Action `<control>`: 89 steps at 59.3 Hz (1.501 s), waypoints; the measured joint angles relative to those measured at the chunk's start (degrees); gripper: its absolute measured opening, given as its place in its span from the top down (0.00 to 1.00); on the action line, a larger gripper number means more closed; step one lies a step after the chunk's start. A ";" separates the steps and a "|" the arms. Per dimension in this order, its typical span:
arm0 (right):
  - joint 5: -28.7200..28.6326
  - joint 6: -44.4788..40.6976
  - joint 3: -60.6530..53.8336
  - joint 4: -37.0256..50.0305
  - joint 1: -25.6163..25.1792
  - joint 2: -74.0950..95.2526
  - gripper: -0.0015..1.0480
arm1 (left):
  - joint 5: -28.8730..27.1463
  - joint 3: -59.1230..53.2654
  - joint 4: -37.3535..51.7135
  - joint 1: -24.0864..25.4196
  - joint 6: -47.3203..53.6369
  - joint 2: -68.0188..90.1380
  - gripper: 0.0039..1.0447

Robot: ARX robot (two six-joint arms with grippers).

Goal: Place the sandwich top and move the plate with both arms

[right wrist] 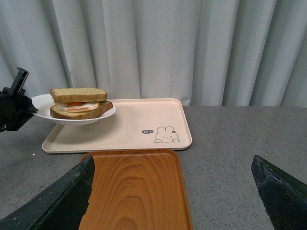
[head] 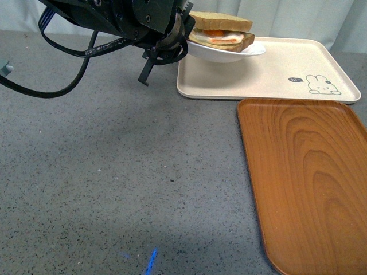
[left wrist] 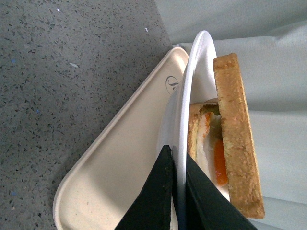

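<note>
The white plate (head: 252, 50) is held over the left end of the cream rabbit tray (head: 275, 71). It carries a sandwich: the sandwich top (head: 221, 22), a plain tan slice, lies on the egg and lower bread. My left gripper (head: 188, 39) is shut on the plate's left rim. In the left wrist view the two black fingers (left wrist: 173, 152) pinch the plate's rim (left wrist: 191, 81) edge-on, beside the sandwich top (left wrist: 237, 134). My right gripper (right wrist: 175, 191) is open and empty, high over the table, facing the plate (right wrist: 43, 103) and the sandwich top (right wrist: 78, 94). It is out of the front view.
An orange-brown wood-grain tray (head: 309, 177) lies on the grey speckled table (head: 114, 172), at the right in front of the cream tray. A pale curtain (right wrist: 158, 48) hangs behind the table. A blue mark (head: 151, 260) is near the front edge.
</note>
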 joint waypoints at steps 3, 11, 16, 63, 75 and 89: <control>0.00 0.00 0.00 0.00 0.00 0.00 0.09 | 0.13 0.55 -0.85 0.00 0.55 0.96 0.96; 0.00 0.00 0.00 0.00 0.00 0.00 0.09 | 1.20 0.81 -2.19 0.04 1.20 2.38 0.94; 0.00 0.00 0.00 0.00 0.00 0.00 0.09 | 1.22 1.07 -3.15 0.28 1.57 2.51 0.80; 0.00 0.00 0.00 0.00 0.00 0.00 0.09 | 9.42 -46.62 41.16 15.19 45.88 -21.77 0.32; 0.00 0.00 0.00 0.00 0.00 0.00 0.09 | 18.29 -75.17 46.86 25.24 68.52 -54.16 0.71; 0.02 0.02 0.00 0.00 0.00 0.00 0.09 | 19.23 -87.76 8.87 25.83 71.21 -99.89 0.96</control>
